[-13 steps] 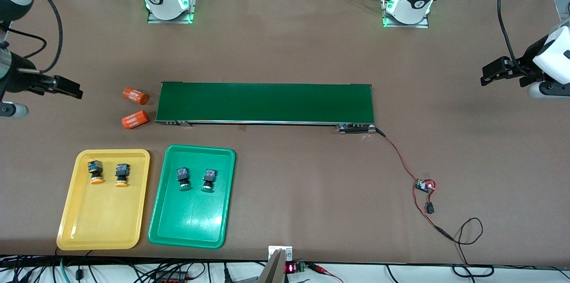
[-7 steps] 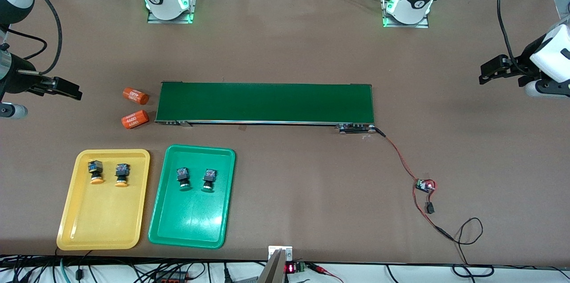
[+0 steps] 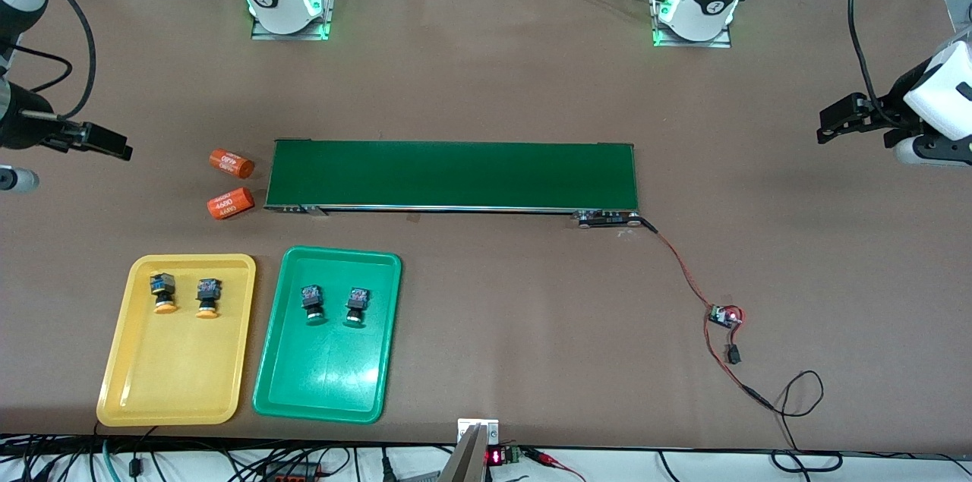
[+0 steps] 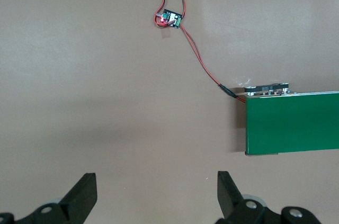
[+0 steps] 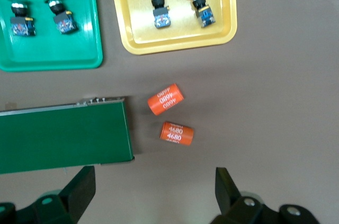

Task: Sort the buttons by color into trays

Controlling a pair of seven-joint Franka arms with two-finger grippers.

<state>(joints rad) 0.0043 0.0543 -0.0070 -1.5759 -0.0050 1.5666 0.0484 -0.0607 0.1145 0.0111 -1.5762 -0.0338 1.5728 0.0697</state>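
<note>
- We see the two orange-capped buttons lying side by side in the yellow tray, and the two green-capped buttons side by side in the green tray; both trays sit beside each other near the front camera, toward the right arm's end of the table.
- Around them: a long dark-green conveyor belt lies across the middle of the table, farther from the front camera than the trays, and two orange cylinders with white print lie just off its end, apart from the yellow tray.
- From the belt's other end a red-and-black wire runs to a small circuit board — its lamp shows red in the left wrist view.
- Nothing stands between either gripper and the trays.
- The right gripper hangs over bare table at its own end, fingers wide apart and holding nothing; its wrist view takes in both trays, all four buttons and the cylinders.
- The left gripper hangs over bare table at the other end, also spread wide and empty — its wrist view shows only the belt's end, the wire and the board.
</note>
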